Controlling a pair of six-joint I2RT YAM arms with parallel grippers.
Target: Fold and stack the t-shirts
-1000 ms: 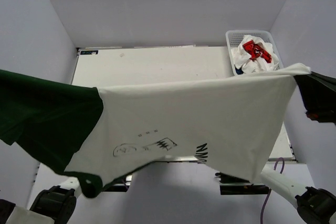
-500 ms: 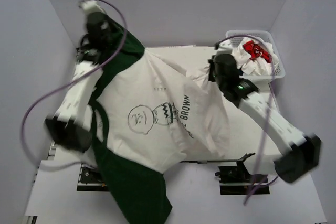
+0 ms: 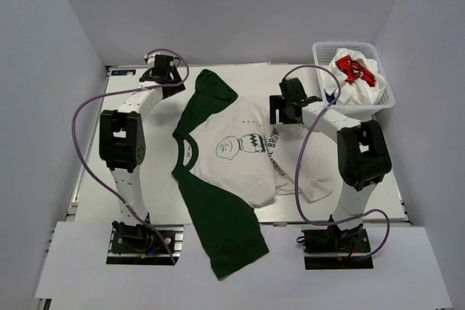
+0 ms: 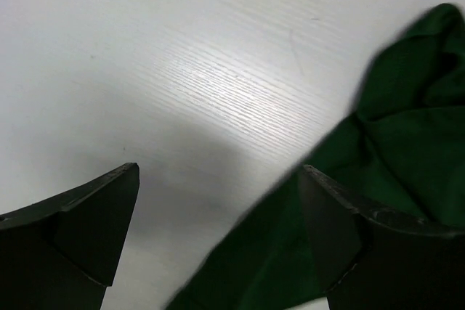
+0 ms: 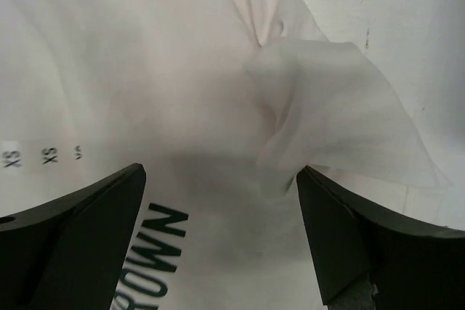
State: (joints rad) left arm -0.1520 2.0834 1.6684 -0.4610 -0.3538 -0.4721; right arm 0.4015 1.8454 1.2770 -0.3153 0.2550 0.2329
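Got the left gripper (image 3: 161,70) (image 4: 218,172) parked out around 11 o'clock on the table (image 3: 240,78), jaws spread wide on nothing, with a dark green sleeve (image 4: 392,143) just beside one finger. Smack in the middle, the white-and-green t-shirt (image 3: 240,152) lying flat and print-up, that sleeve aimed at 12 o'clock and the other one draped off the near edge at 6. Over at 1 o'clock, the right gripper (image 3: 283,110) (image 5: 221,172) likewise gaping and empty above a rumpled white hem corner, plus the basket (image 3: 341,43) of more t-shirts (image 3: 352,81) out at 2.
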